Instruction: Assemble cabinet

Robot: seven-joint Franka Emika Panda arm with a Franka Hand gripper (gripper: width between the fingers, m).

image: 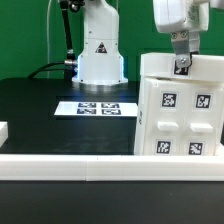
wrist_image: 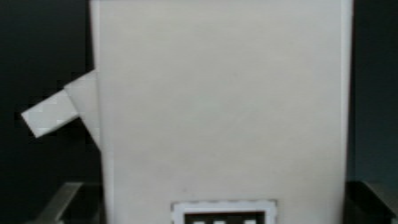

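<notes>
Arm: we see its wrist come straight down from the top edge on the exterior view's right, with the gripper [image: 182,66] pointing downward at the top edge of the cabinet body [image: 178,110].
Gripper: we see its fingers reach the panel's upper rim, and the jaws, still well apart, clamp the panel.
Cabinet body: we see it upright on the black table [image: 35,115], on the exterior view's right, just behind the white front rail [image: 70,165].
Wrist view: we see a tall white panel face [wrist_image: 214,100] with a small tilted white flap [wrist_image: 63,108] at one side.
Markers: we read no words; black-and-white tags sit on the cabinet's front face.
Marker board: it lies flat mid-table [image: 96,107] in front of the arm's base [image: 100,55].
Base label: we see a triangular warning sticker, its print too small to read.
</notes>
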